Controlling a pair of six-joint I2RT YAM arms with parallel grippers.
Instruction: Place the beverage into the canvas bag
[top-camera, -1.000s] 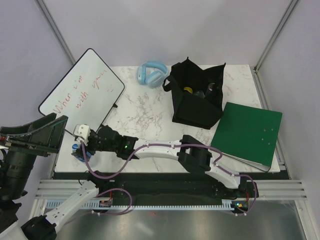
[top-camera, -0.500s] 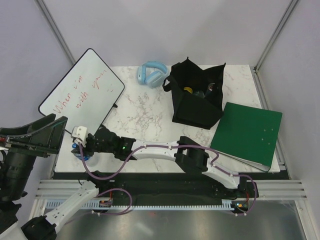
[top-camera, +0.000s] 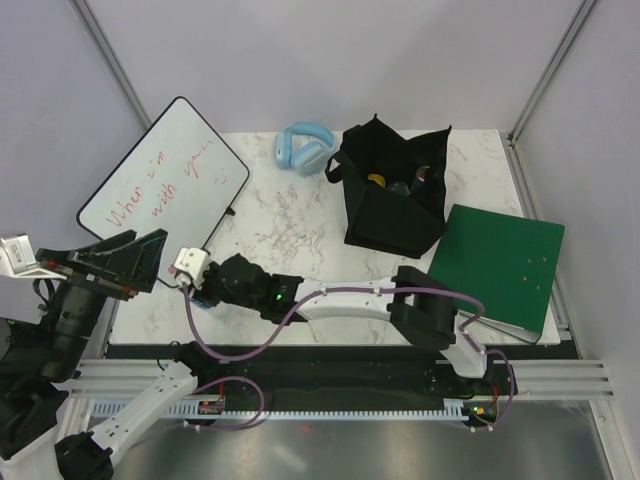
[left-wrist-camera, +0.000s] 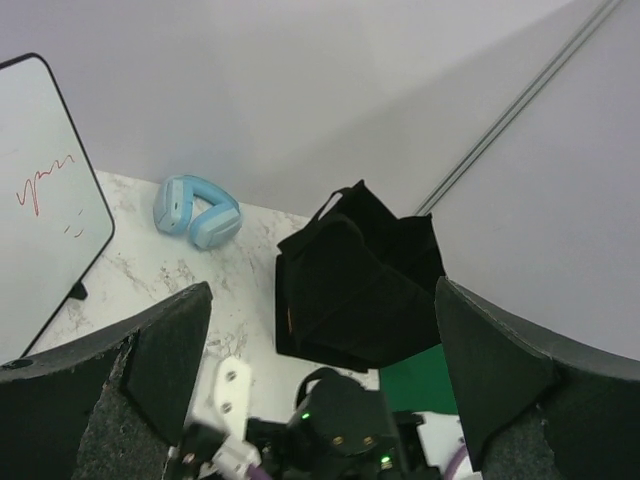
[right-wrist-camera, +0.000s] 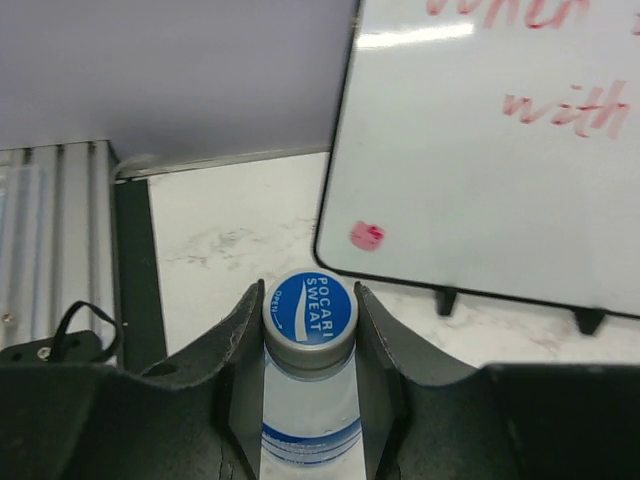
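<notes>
Bottle (right-wrist-camera: 310, 312) capped "POCARI SWEAT" sits clamped in right hand (right-wrist-camera: 308, 300); left hand (left-wrist-camera: 322, 300) gapes.

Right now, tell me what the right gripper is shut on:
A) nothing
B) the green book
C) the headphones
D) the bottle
D: in the right wrist view, the right gripper sits shut against both sides of the bottle, just below its blue cap.
</notes>
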